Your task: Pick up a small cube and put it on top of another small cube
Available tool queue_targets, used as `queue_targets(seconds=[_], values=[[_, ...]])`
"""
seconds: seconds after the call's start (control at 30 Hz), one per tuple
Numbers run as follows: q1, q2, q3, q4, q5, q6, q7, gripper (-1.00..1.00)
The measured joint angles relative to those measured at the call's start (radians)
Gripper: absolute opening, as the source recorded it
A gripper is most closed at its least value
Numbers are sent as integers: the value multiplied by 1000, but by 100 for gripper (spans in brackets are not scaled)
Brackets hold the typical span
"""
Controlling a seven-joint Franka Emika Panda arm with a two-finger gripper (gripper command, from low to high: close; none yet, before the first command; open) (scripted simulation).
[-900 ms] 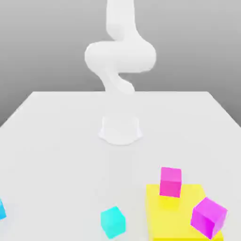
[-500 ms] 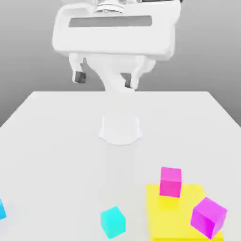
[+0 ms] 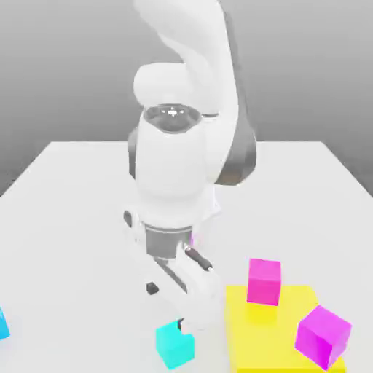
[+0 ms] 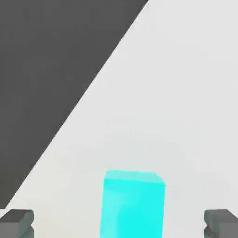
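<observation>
No lettering or brand mark can be read on anything here. In the exterior view the white arm (image 3: 178, 167) bends forward and down from the upper centre of the frame, its gripper (image 3: 171, 309) reaching toward the lower centre with the fingers (image 4: 16, 223) spread wide and holding nothing, directly above the turquoise small cube (image 3: 173, 344), whose upper right corner the hand covers. That cube sits on the white bench (image 3: 73, 218) near the bottom edge, while the hot-pink cube (image 3: 264, 281) stands on the yellow block (image 3: 280, 331) at lower right beside a violet-magenta cube (image 3: 323, 336), and a blue cube (image 3: 3, 323) is cut off at the left edge.
</observation>
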Motion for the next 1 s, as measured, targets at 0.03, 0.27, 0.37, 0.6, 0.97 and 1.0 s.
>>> queue_targets(seconds=[0.03, 0.27, 0.37, 0.6, 0.97, 1.0], values=[[10, 36, -13, 6, -13, 27, 15, 0], [55, 143, -68, 27, -57, 111, 53, -100], [58, 148, -71, 28, -59, 116, 55, -100], [26, -78, 17, -18, 42, -65, -24, -100], [228, -433, 111, -82, 229, -343, -175, -100], [249, -460, 117, -89, 248, -361, -189, -100]])
